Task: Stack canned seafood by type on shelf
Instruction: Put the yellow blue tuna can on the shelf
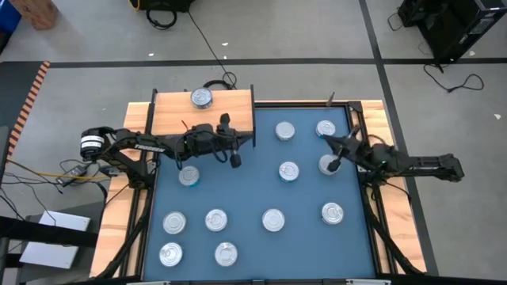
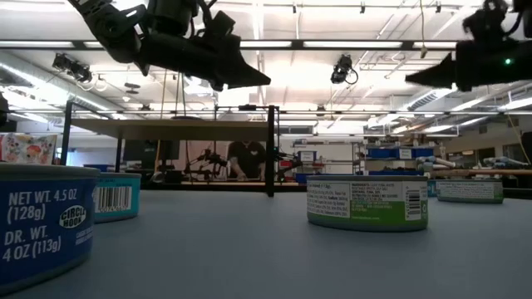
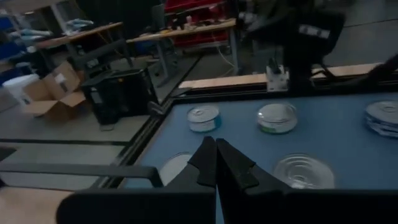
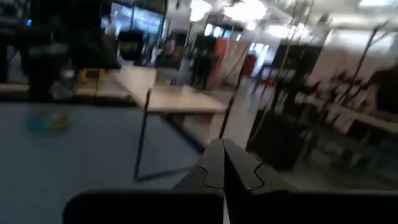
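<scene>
Short round silver-lidded seafood tins (image 1: 273, 220) lying scattered over blue tabletop (image 1: 245, 194); one sitting on light wooden shelf (image 1: 170, 111), far left. Left gripper (image 1: 235, 161) hovering beside shelf, fingers closed, empty. Right gripper (image 1: 334, 167) pinched closed, empty, over right-side tin (image 1: 327, 164). Tins probably rigid, slick; gripping across sidewall likely best.

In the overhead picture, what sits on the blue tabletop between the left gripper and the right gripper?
In the high view, two tins lie between the left gripper and right gripper: one tin nearer the front, another nearly on the line between them.
</scene>
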